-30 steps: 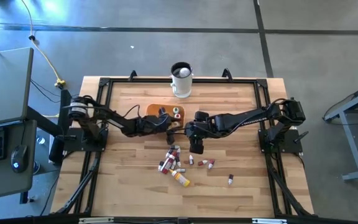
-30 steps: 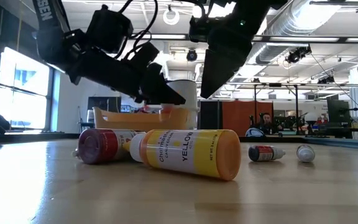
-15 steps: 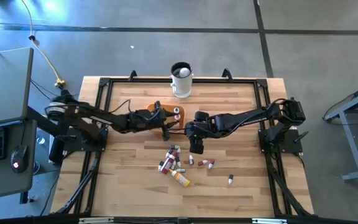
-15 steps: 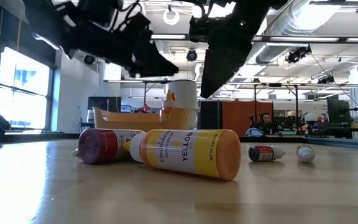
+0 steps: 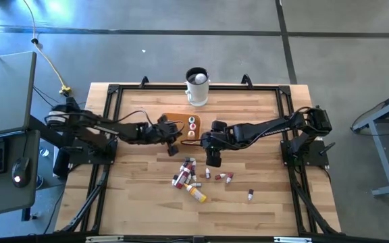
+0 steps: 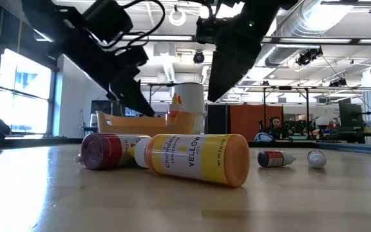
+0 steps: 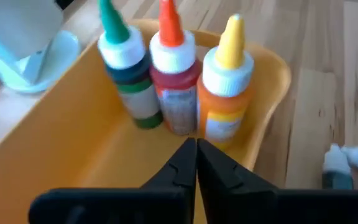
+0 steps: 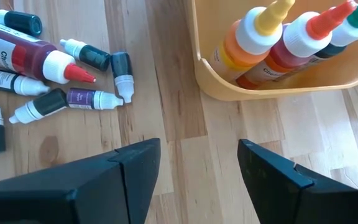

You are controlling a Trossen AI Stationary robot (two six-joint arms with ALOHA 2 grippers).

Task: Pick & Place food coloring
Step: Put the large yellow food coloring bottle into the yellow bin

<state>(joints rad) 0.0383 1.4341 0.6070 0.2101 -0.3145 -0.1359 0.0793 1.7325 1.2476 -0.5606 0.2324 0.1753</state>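
An orange bowl (image 5: 184, 116) sits mid-table. Three dropper bottles stand in it at its right end: green-capped (image 7: 126, 68), red-capped (image 7: 176, 74) and yellow-capped (image 7: 229, 87). My left gripper (image 5: 175, 132) is shut and empty, hovering over the bowl's left part with its tips (image 7: 196, 146) pointing at the bottles. My right gripper (image 5: 213, 160) is open and empty, raised above the table just right of the bowl (image 8: 278, 87). Several loose food coloring bottles (image 5: 189, 177) lie on their sides nearer the front. Among them are a large yellow one (image 6: 198, 159) and a red one (image 6: 105, 151).
A white mug (image 5: 196, 86) stands at the far edge behind the bowl. More small bottles lie to the right of the pile (image 5: 225, 177), and one lies apart (image 5: 250, 195). Black frame rails run along the table's sides. A desk with a keyboard stands to the left.
My left gripper has moved away from the bowl's right end and drawn back toward the table's left edge. A yellow-capped bottle that the gripper hid a second ago now stands in the open in the bowl. My right arm has kept still.
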